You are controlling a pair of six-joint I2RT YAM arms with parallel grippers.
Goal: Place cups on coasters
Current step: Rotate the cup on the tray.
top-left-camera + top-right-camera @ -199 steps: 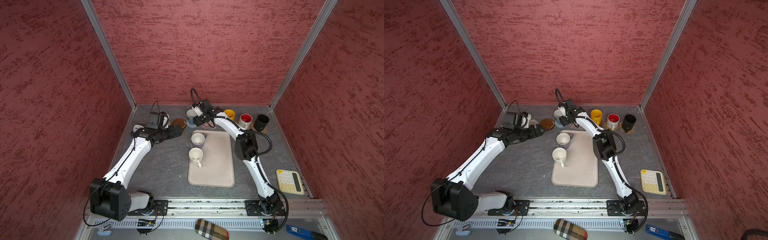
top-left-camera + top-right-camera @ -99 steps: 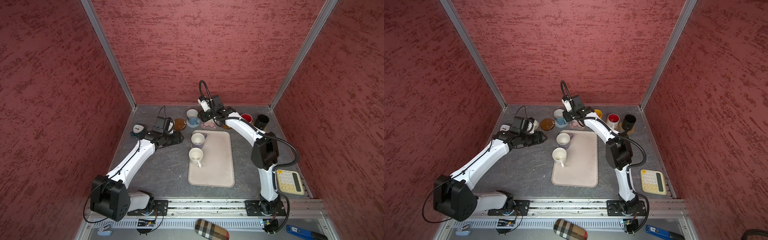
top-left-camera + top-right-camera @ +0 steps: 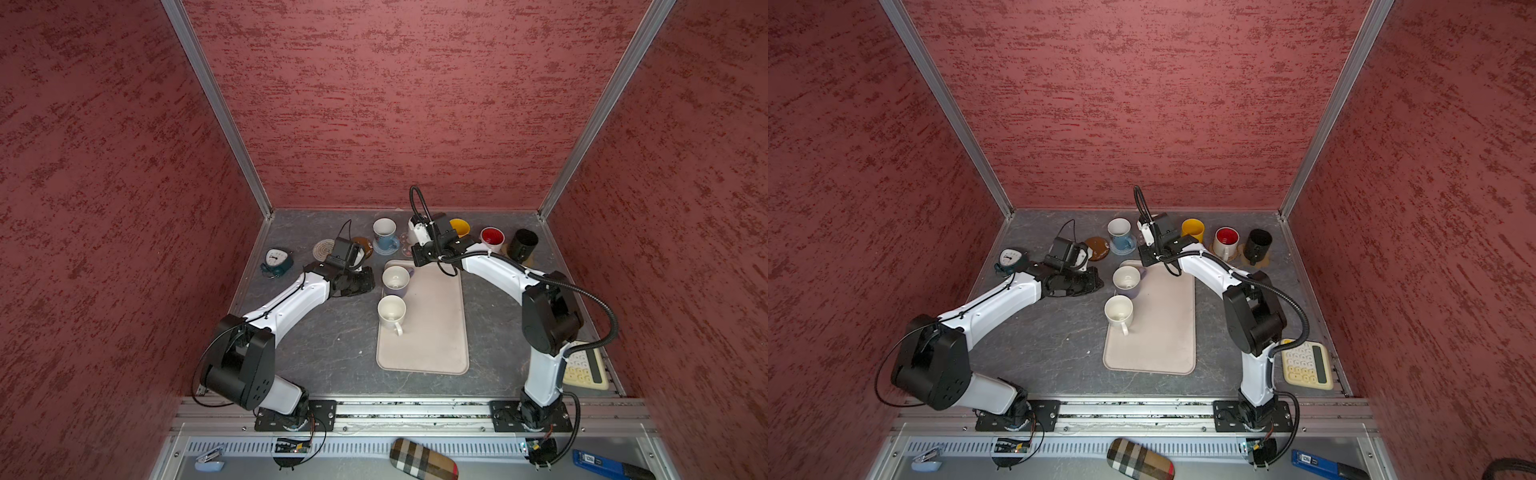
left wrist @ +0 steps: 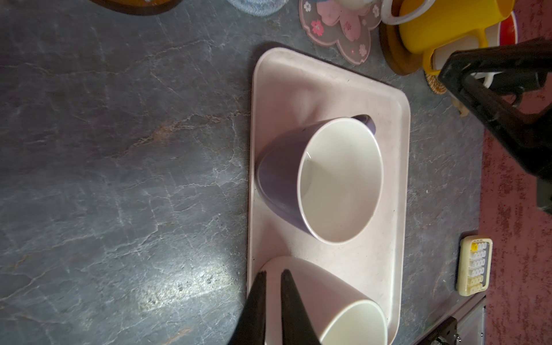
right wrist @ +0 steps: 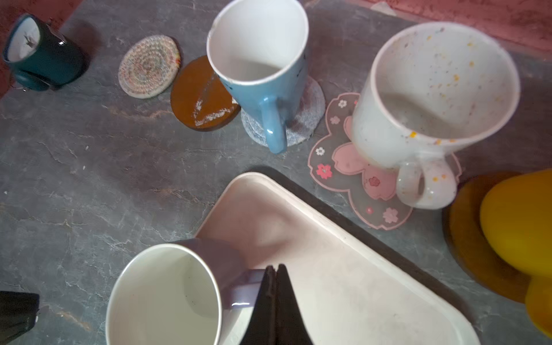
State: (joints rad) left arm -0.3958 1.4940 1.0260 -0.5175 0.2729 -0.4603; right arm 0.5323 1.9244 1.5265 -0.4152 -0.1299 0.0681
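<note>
Right wrist view inspected. Found lavender mug (image 5: 167,295) upright at a corner of the beige tray (image 5: 343,254), not yet on any mat, handle (image 5: 242,289) turned toward the right pincer (image 5: 275,267). Judged a holding spot only, the tray being no coaster. Found that pincer's fingers pressed flat together, nothing between them, tips just beside the handle and not around it. Judged too closed to take handle or rim without parting first.

Noted plain white mug (image 4: 313,298) also upright on the tray, directly beneath the left pincer (image 4: 273,273). Fingers nearly together, thin slit only, empty.

Beyond the right pincer's tips, past the tray corner: pale spiral mat (image 5: 149,65) and glossy brown disc (image 5: 197,95), both bare, apparently left for the two tray mugs. Next along: blue-based mug (image 5: 263,59) on a grey-white mat (image 5: 310,119), speckled white mug (image 5: 433,95) on pink flower mat (image 5: 382,203), yellow mug (image 5: 519,221) on a second brown disc (image 5: 466,239). Farther to that side in a top view: red-lined mug (image 3: 492,239) and black mug (image 3: 524,244), likewise seated on mats.
</note>
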